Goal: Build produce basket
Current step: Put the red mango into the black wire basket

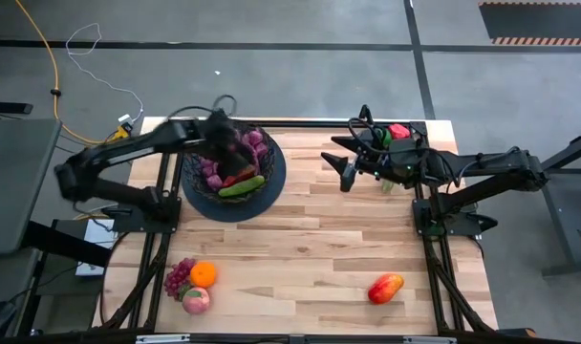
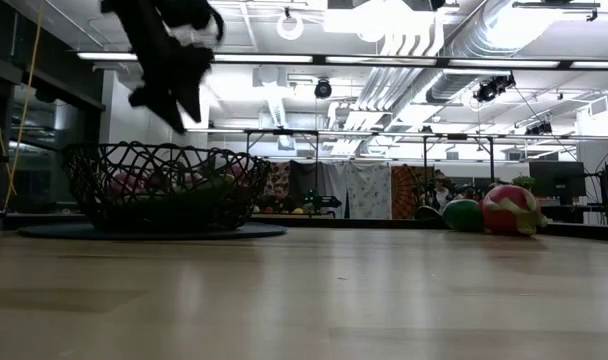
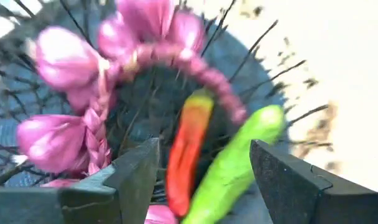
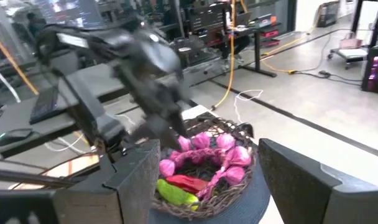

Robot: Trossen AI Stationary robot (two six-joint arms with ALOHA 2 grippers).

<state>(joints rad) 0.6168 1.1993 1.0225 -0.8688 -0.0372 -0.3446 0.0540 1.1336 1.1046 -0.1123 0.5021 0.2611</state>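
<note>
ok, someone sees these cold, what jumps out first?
The basket at the table's far left, holding pink radishes, a red pepper and a green cucumber, with the left gripper open right above it. Next, the loose produce along the near edge: grapes, orange and peach on the left, mango on the right. The right gripper hangs open over the far right.

You've got one basket (image 1: 271, 177) holding one cucumber (image 1: 242, 188), one red pepper (image 1: 239, 178) and a pink braided bunch (image 1: 256, 143). On the tabletop: one grape bunch (image 1: 179, 277), one orange (image 1: 204, 274), one peach (image 1: 196, 300), one mango (image 1: 385, 287).
</note>
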